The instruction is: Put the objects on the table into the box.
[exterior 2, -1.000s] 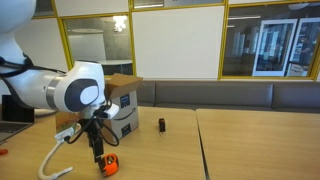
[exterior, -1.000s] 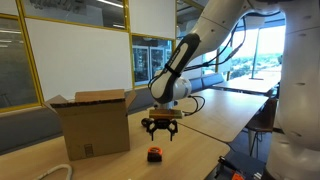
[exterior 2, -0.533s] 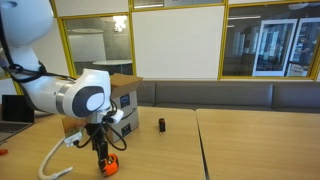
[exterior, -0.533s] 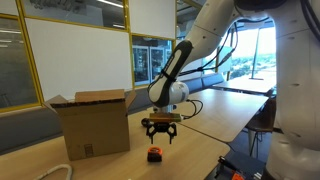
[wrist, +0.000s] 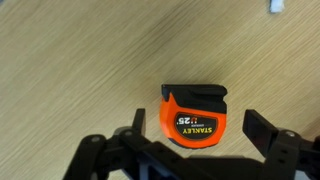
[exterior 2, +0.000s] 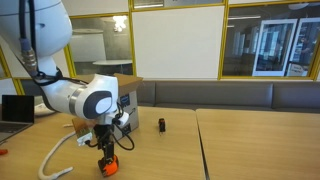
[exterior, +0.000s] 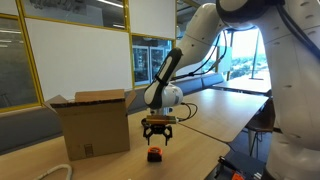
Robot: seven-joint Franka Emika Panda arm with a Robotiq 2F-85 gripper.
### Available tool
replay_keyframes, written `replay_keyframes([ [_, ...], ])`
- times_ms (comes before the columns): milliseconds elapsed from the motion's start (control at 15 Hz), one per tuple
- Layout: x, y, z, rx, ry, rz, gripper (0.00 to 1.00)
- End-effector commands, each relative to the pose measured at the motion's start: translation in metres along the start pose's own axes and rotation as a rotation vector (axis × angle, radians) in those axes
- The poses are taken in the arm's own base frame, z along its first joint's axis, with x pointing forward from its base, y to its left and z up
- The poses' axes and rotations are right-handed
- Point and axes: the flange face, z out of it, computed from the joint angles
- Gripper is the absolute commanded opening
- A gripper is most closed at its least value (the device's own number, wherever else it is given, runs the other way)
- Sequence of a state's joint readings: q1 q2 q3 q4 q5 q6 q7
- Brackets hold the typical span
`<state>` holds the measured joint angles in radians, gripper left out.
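Observation:
An orange and black Stanley tape measure (wrist: 194, 115) lies flat on the wooden table; it also shows in both exterior views (exterior: 154, 154) (exterior 2: 109, 166). My gripper (wrist: 196, 133) is open, its two black fingers on either side of the tape measure, just above it; it also shows in both exterior views (exterior: 157, 140) (exterior 2: 105, 155). An open cardboard box (exterior: 92, 122) stands on the table, to the left of the gripper in that view; it also shows behind the arm in an exterior view (exterior 2: 125, 106). A small dark object (exterior 2: 161, 124) stands on the table farther back.
A white cable (exterior 2: 52, 160) loops on the table by the box, also seen in an exterior view (exterior: 55, 172). A laptop (exterior 2: 14, 108) sits at the table's far left. Glass walls and a bench back the table.
The gripper has come down a little toward the tape measure, and the arm's upper links have shifted. The tape measure has not moved.

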<state>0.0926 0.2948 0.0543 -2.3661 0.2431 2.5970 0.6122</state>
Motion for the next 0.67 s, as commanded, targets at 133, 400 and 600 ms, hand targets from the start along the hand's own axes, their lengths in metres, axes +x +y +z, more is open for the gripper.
replay_keyframes([
  [133, 0.016, -0.008, 0.023, 0.029, -0.051, 0.016, 1.00],
  [400, 0.021, -0.012, 0.033, 0.030, -0.065, 0.027, 1.00],
  [600, 0.026, -0.013, 0.038, 0.020, -0.065, 0.035, 1.00],
])
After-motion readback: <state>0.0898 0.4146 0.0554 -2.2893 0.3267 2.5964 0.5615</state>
